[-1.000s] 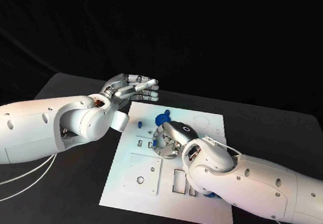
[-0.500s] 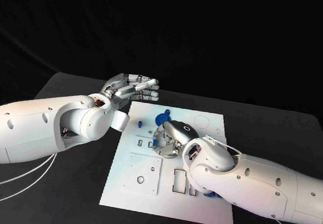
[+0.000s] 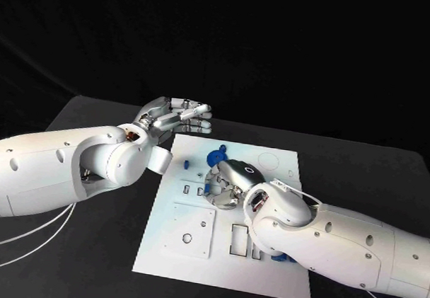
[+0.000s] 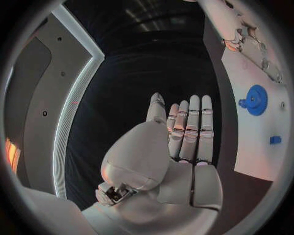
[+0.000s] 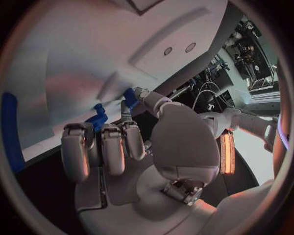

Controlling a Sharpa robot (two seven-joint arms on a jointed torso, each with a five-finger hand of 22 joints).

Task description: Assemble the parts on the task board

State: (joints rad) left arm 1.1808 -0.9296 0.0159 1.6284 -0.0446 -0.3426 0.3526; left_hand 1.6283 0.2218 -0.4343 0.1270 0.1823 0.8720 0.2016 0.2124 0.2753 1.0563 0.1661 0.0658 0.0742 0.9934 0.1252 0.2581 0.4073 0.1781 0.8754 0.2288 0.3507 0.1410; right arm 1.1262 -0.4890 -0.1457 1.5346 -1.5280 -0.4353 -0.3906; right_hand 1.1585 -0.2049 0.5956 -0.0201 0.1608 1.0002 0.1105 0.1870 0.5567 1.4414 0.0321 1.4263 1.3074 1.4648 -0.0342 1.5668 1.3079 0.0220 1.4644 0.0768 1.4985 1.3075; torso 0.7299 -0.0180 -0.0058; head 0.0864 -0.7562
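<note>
From the head camera, the task board (image 3: 231,218) lies flat in the middle of the black table (image 3: 377,172). The right hand (image 3: 227,182) is down on the board's middle, curled over a small blue part; whether it pinches anything there cannot be told from this angle. A blue gear (image 3: 216,154) sits just beyond that hand, another small blue part (image 3: 185,164) lies to its left, and another blue piece (image 3: 280,258) peeks out beneath the right forearm. The left hand (image 3: 172,118) hangs off the board's far-left corner, clear of the parts.

At the left wrist, the left hand (image 4: 183,132) has its fingers straight and pressed side by side, holding nothing. The blue gear (image 4: 255,100) and the small blue part (image 4: 276,140) lie on the board (image 4: 257,147) to the side of that hand, well apart from it.

At the right wrist, the right hand (image 5: 122,147) has its fingers curled down together, and their tips meet a blue part (image 5: 98,119) against the board (image 5: 92,49) — it looks pinched, though the contact is partly hidden.

The step in hand seems to be seating a blue part near the board's middle. The next move calls for a steady downward press, kept square to its socket — then a clean release.

No brand, label or writing can be read anywhere.
</note>
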